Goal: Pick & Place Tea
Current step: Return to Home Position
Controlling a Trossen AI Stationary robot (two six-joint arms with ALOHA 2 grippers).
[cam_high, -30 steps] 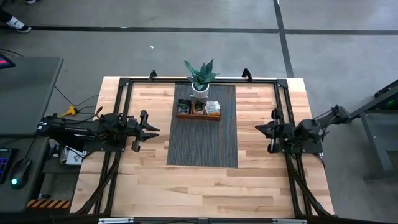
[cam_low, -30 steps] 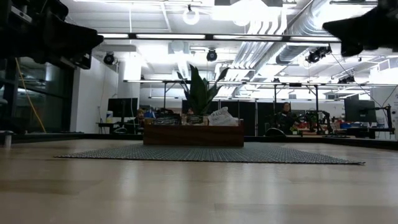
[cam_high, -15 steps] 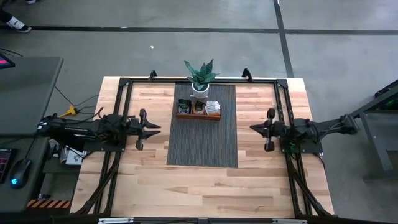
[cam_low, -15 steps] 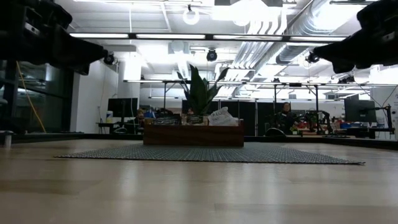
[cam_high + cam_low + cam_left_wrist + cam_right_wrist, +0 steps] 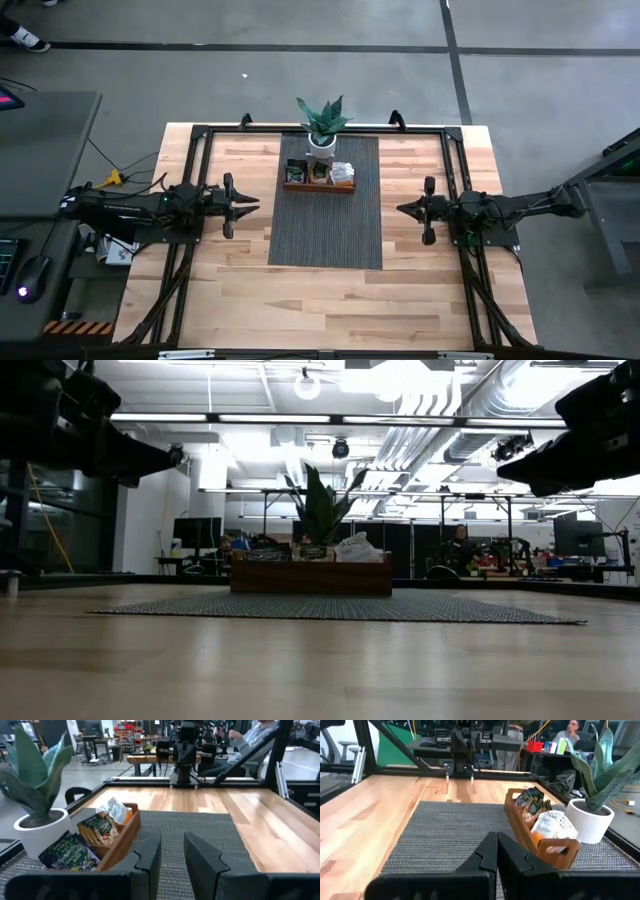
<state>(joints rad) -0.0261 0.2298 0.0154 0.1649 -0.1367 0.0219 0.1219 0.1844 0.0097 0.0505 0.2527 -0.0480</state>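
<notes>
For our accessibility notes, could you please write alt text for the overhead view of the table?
From above, a wooden tray holding tea sachets sits at the far end of a grey mat on a wooden table, a potted plant just behind it. The left gripper and right gripper hover off either side of the mat, pointing inward.

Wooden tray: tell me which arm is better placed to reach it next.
Left, narrowly. The left gripper sits slightly nearer the tray with jaws parted; the right gripper is shut. Both hang empty beside the mat.
</notes>
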